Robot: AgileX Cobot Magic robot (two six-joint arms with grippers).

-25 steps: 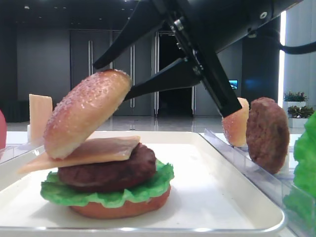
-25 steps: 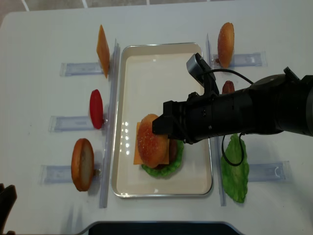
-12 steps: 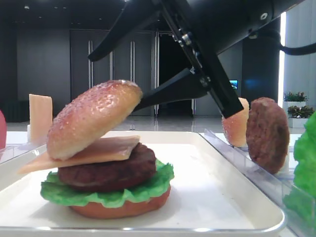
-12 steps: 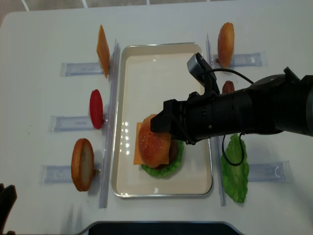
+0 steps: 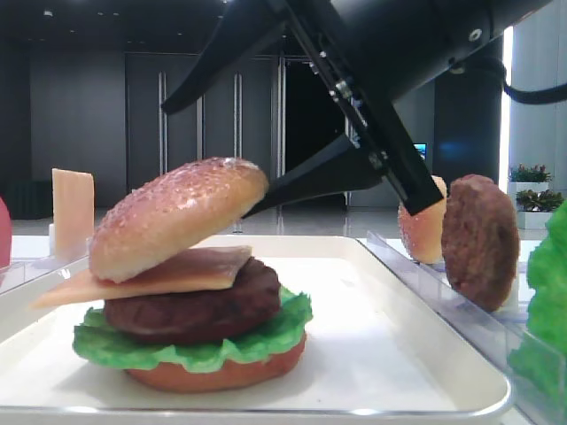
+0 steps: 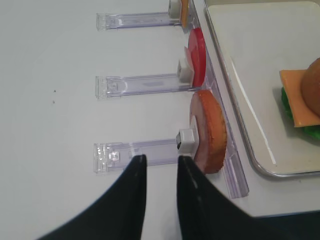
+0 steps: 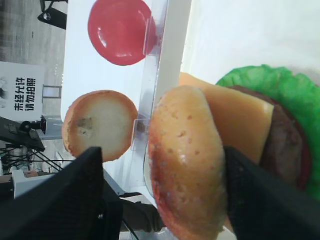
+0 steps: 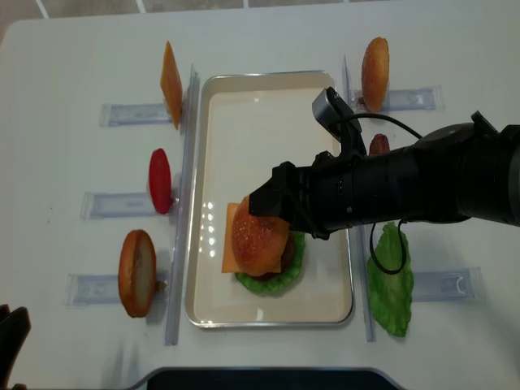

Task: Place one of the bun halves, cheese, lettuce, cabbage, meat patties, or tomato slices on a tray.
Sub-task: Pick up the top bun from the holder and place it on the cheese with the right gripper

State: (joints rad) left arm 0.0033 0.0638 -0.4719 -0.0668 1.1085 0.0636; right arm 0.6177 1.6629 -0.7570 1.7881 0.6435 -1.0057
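From the exterior high view I see my right gripper with jaws spread wide, the bun top lying tilted between them on the cheese, patty and lettuce stack in the tray

On the right wrist view the bun top sits between both jaws, touching the right-hand one; a tomato slice stands in its rack beyond

On the left wrist view my left gripper has its jaws nearly together, holding nothing, just short of a bun half in a clear rack on the table
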